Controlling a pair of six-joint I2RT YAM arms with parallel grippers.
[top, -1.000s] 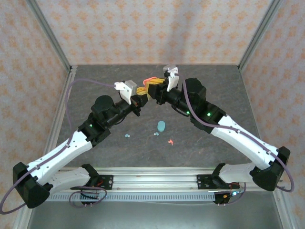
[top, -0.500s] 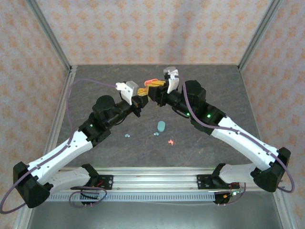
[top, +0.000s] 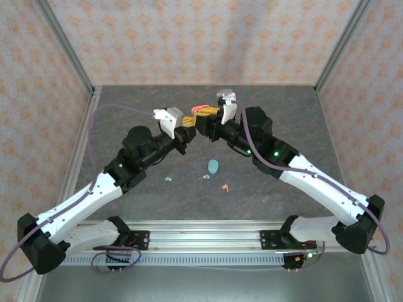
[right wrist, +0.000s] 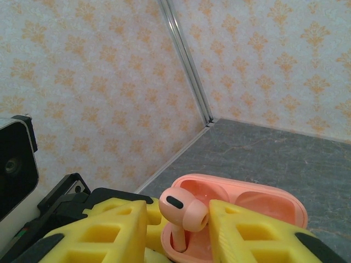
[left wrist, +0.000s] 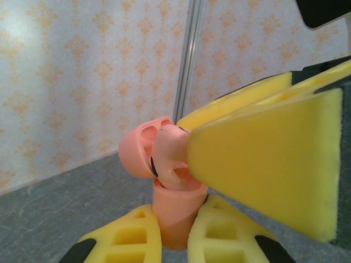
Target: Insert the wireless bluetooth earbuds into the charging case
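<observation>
- Top external view, far left: my left arm (top: 94, 189) reaches over the dark grey stone-look table (top: 126, 113) toward the middle.
- My left claw (top: 188, 124) is lifted above the table. It is clamped tight on a coral-pink plastic charging case (top: 200, 108).
- Just beside it, my right claw (top: 204, 119) comes in from the other side and meets the same case.
- Four little things lie on the table, nearer to my arm bases. First is a tiny light teal earbud with a stem (top: 168, 179). Next is a second light teal earbud (top: 206, 177), with a light teal pill-shaped case (top: 213, 167) just beside it. Last is a tiny coral-red earbud (top: 225, 187), a bit apart from the others.
- Left wrist view: the case lid (left wrist: 138, 149) is flipped open to the left.
- My left claw's two yellow foam fingers (left wrist: 126, 241) squeeze the bottom part of the coral-pink case, and it stands upright between them.
- A coral-pink earbud (left wrist: 171, 145) sits at the top of the case.
- My right claw's big yellow fingers (left wrist: 263, 164) come in from the right, and their tips reach the earbud.
- Right wrist view: the coral-pink earbud stands with its stem down in one cup of the open case.
- My right claw has let go. Its fingers are parted, one on each side of the earbud. There is a gap on the left side, and the right finger is just beside the earbud's round head.
</observation>
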